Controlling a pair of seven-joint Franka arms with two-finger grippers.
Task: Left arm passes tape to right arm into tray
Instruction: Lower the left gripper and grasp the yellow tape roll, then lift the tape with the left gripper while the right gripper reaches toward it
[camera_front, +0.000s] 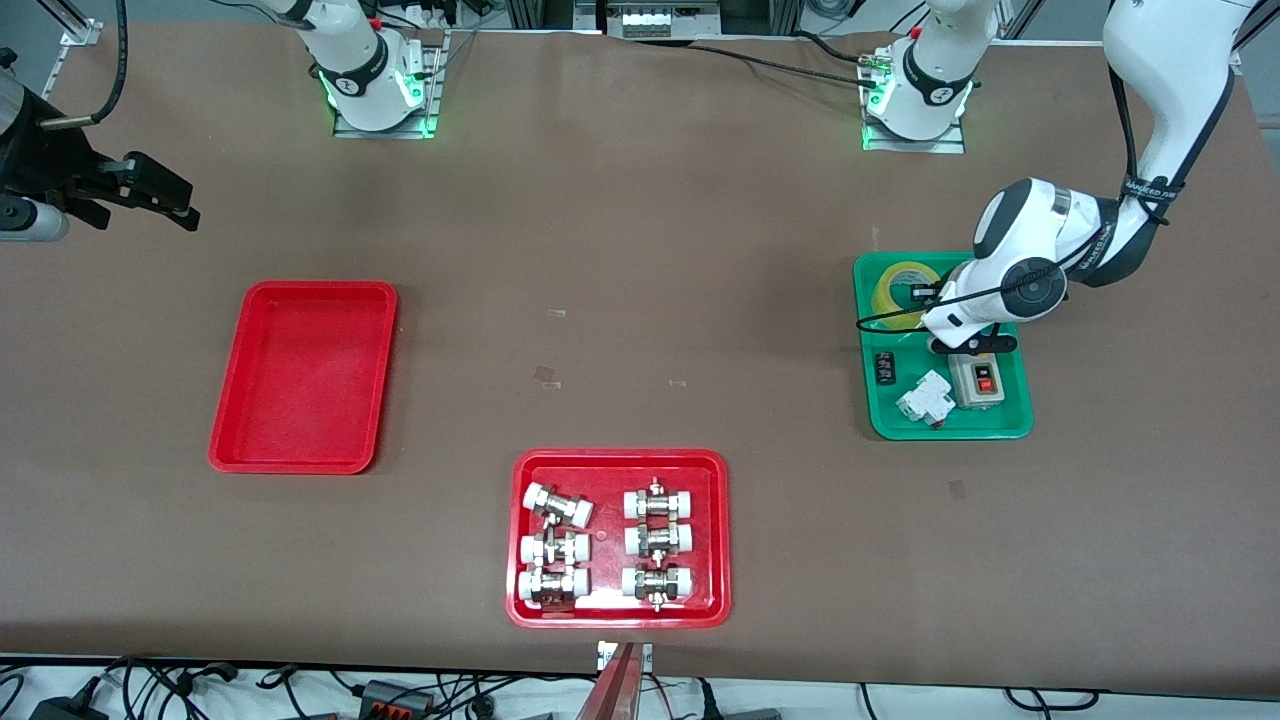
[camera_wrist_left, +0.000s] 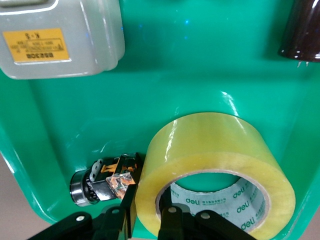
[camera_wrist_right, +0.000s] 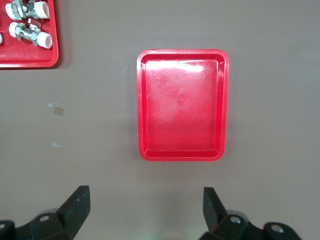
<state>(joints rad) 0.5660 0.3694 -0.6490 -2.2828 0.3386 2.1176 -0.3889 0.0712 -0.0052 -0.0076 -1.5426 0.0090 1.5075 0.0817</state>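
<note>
The yellow tape (camera_front: 900, 288) lies in the green tray (camera_front: 950, 432) at the left arm's end of the table. My left gripper (camera_front: 928, 300) is down in that tray. In the left wrist view its jaws (camera_wrist_left: 150, 202) grip the wall of the tape (camera_wrist_left: 215, 160), with one finger (camera_wrist_left: 128, 202) outside the roll and the other (camera_wrist_left: 172, 220) inside the core. The tape rests on the tray floor (camera_wrist_left: 200, 65). My right gripper (camera_front: 165, 195) hangs open and empty over the table at the right arm's end. Its view (camera_wrist_right: 147, 200) looks down on the plain red tray (camera_wrist_right: 182, 105), which is empty (camera_front: 300, 375).
The green tray also holds a grey switch box (camera_front: 980, 380) (camera_wrist_left: 60, 40), a white breaker (camera_front: 925, 400), a small black part (camera_front: 885, 367) and a small push-button switch (camera_wrist_left: 114, 179) beside the tape. A red tray of white-capped fittings (camera_front: 620, 540) sits near the front camera.
</note>
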